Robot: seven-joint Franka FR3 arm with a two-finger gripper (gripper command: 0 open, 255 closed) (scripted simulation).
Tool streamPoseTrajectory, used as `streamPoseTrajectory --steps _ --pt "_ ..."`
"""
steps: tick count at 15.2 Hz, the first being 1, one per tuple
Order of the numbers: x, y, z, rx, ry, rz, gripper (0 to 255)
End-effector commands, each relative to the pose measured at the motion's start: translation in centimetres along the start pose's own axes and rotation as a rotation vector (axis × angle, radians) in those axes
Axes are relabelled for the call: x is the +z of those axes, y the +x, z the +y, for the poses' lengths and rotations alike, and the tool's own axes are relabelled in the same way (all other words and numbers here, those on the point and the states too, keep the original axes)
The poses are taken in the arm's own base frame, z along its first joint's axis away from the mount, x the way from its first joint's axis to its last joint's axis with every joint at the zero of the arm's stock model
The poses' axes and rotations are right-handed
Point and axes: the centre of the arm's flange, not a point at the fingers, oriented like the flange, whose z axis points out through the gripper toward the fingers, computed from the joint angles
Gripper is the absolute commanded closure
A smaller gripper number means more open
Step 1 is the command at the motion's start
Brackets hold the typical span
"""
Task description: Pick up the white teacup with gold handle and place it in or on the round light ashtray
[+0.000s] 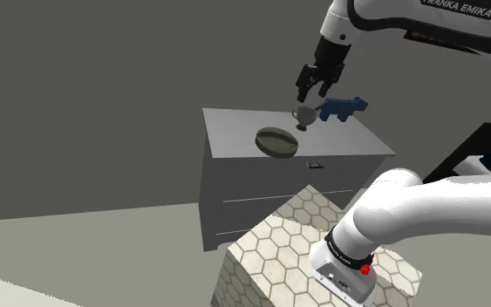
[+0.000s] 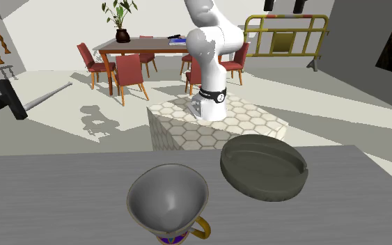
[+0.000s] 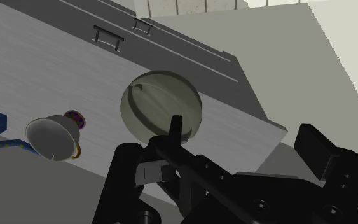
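A white teacup (image 1: pixel 303 114) with a gold handle stands on a grey dresser top (image 1: pixel 235 131), next to a round grey-green ashtray (image 1: pixel 276 142). My gripper (image 1: pixel 315 92) hangs open above the cup, apart from it, with nothing between its fingers. In the second exterior view the teacup (image 2: pixel 168 202) is close up, gold handle toward that view's right, and the ashtray (image 2: pixel 264 167) lies empty just beyond it. In the wrist view the open gripper (image 3: pixel 219 141) looks down on the ashtray (image 3: pixel 161 105), with the teacup (image 3: pixel 53 135) off to the side of one finger.
A blue toy animal (image 1: pixel 344 108) stands on the dresser just behind the cup. The dresser front has drawers with small handles (image 3: pixel 107 35). My hexagon-tiled stand (image 1: pixel 269 253) is beside the dresser. A dining table with red chairs (image 2: pixel 128 69) and a yellow barrier (image 2: pixel 285 35) are far off.
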Motion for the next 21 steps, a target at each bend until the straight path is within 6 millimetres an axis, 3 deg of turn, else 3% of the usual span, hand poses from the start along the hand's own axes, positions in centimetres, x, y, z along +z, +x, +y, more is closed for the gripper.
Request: streamPoseTrajectory --steps 1,21 --pt "0.0 0.0 0.0 0.0 0.0 0.0 0" --pt "16.3 10.4 15.3 -0.177 -0.178 -0.009 0"
